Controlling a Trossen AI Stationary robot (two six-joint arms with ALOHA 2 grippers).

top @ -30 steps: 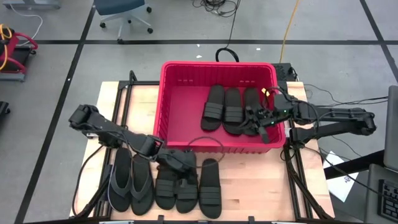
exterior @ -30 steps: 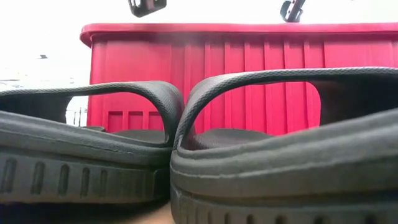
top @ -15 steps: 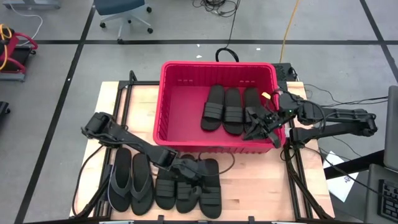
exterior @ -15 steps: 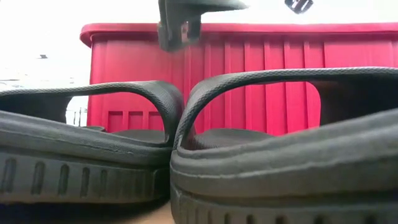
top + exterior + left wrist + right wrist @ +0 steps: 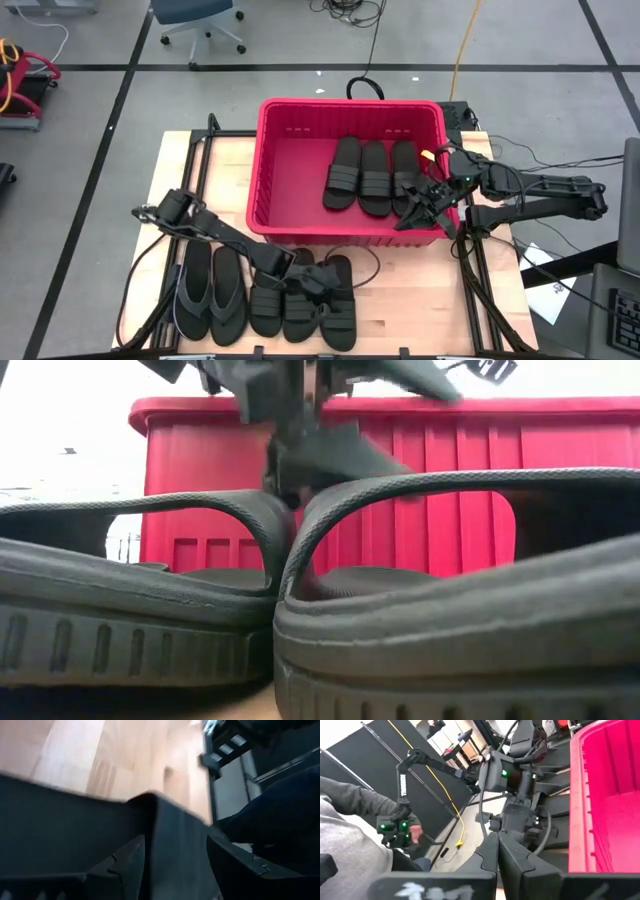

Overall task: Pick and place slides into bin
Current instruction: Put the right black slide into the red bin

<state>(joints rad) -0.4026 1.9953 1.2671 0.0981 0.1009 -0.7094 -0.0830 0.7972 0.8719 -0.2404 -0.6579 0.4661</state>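
Three slides (image 5: 366, 176) lie side by side in the bin (image 5: 290, 175), in its right half, long axes running from the near wall to the far wall, bands across the middle. Five more sit on the table (image 5: 400, 305) in front of the bin's near wall, in one row, long axes likewise running front to back: two thong-strap ones (image 5: 210, 290) at the left end, three band-strap ones (image 5: 300, 300) to their right.

Left gripper (image 5: 318, 282): low over the band-strap group, at the gap between the middle and right slide; jaws spread. In the left wrist view a black band fills the gap between the fingers (image 5: 127, 865); whether they touch it cannot be told.

Right gripper (image 5: 418, 205): above the bin's right near corner, jaws pressed together, carrying nothing.

A person's grey sleeve (image 5: 350, 830) shows beyond the table.
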